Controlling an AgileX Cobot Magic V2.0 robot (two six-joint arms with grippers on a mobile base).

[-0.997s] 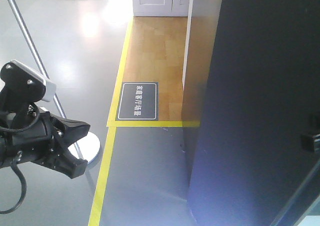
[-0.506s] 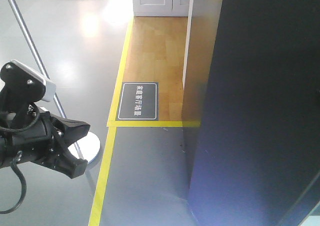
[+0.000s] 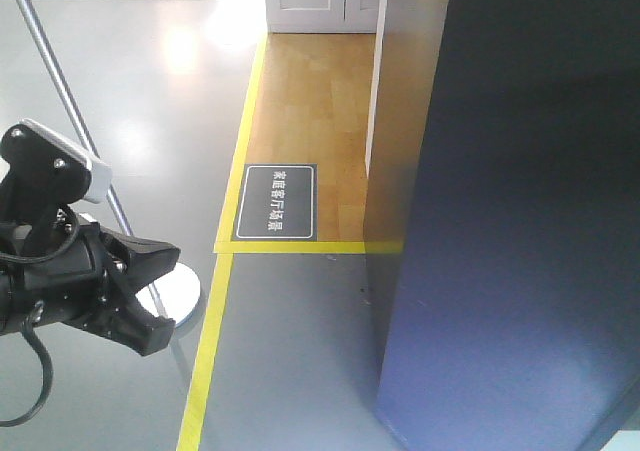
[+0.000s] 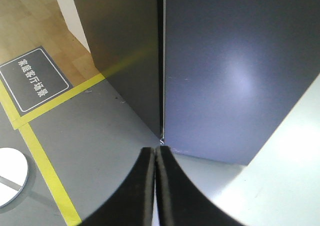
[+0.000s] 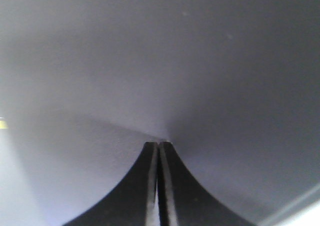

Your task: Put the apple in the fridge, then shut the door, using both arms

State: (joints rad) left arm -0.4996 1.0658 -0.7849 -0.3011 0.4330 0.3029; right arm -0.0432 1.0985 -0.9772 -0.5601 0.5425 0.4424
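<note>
dark grey door (image 3: 520, 221) now fills the front view, swung further shut than a second ago, but still well open. both the left gripper (image 4: 155, 156) and right gripper (image 5: 158, 151) are pressed closed, empty. apple unseen, presumably inside

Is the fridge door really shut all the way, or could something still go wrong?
The door is not shut yet and still stands well open, so it might not seal. The right tool, shut, sits close to the door, and pushing harder could slip or scrape it.
</note>
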